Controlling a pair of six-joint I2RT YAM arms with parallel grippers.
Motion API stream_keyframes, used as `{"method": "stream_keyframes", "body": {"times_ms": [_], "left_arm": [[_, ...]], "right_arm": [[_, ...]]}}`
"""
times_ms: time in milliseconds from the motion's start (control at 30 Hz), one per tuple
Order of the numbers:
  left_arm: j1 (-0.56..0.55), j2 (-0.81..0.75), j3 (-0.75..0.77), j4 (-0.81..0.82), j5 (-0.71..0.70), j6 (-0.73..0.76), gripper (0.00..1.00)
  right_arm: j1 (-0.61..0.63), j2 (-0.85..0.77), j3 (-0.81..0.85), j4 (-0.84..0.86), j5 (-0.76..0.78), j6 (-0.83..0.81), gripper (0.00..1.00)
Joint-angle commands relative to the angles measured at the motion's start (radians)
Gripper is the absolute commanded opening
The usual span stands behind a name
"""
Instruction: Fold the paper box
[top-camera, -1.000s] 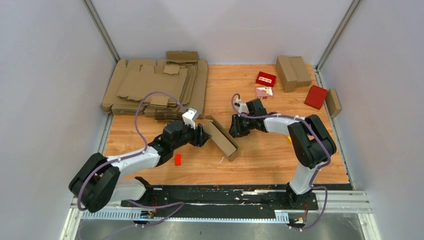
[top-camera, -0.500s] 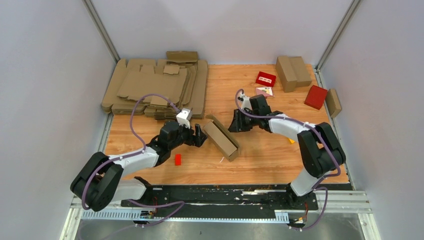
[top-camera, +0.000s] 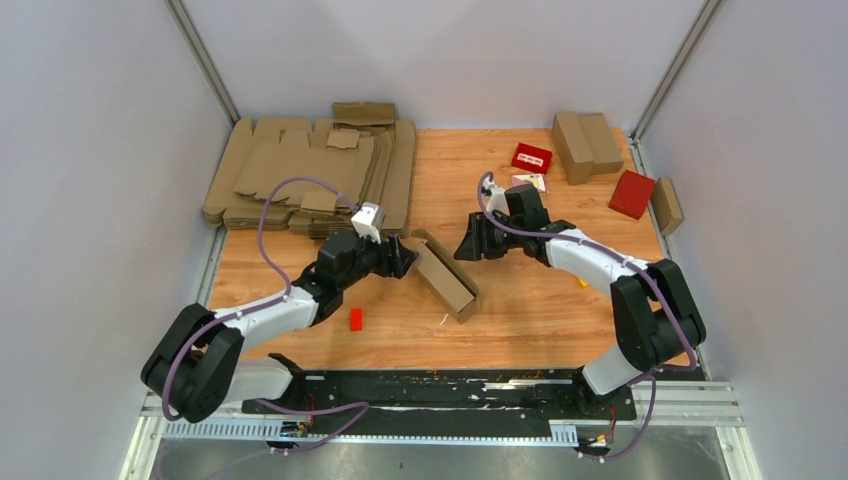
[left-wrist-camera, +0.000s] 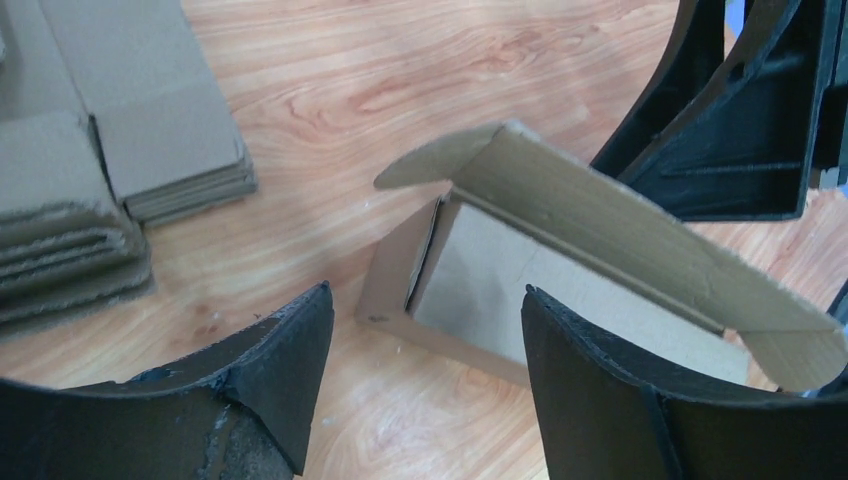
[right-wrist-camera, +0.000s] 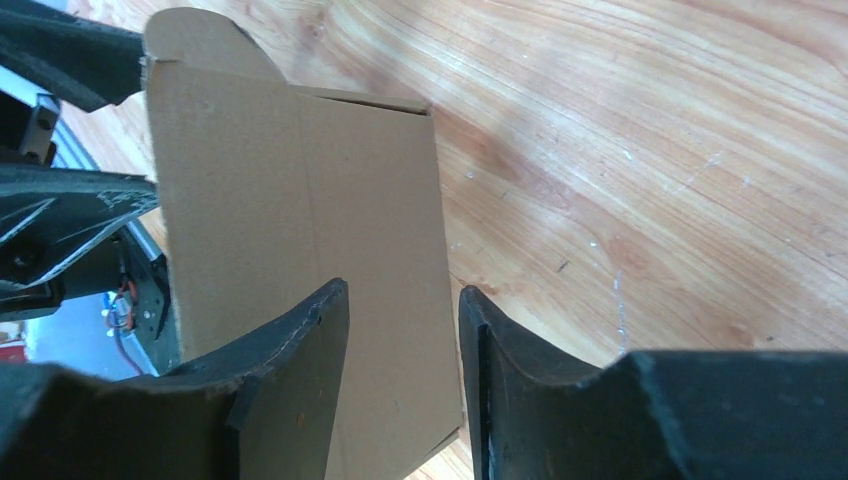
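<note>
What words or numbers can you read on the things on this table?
No text here is clear enough to quote.
White label on the small red box: it has print, but it is too small to read.
Pink-and-white card just in front of it: printed, too small and blurred to read.
Paper box: plain brown, with no words on the sides that show.

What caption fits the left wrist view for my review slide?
Open left gripper faces the half-folded paper box, lid flap raised, on the wooden table near stacked cardboard blanks.
</note>
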Motion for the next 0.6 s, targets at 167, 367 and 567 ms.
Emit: {"method": "stream_keyframes", "body": {"times_ms": [167, 367, 567], "left_arm": [[0.008, 0.149, 0.125, -0.030, 0.063, -0.004, 0.68], [0.008, 0.206, 0.141, -0.025, 0.081, 0.002, 0.57], [0.008, 0.246, 0.151, -0.006, 0.113, -0.004, 0.55]], "right_arm": [[-0.011, -0.025, 0.047, 0.026, -0.094, 0.049, 0.50], [-0.031, -0.016, 0.042, 0.066, -0.200, 0.081, 0.52], [-0.029, -0.016, 0.019, 0.155, -0.300, 0.151, 0.60]]}}
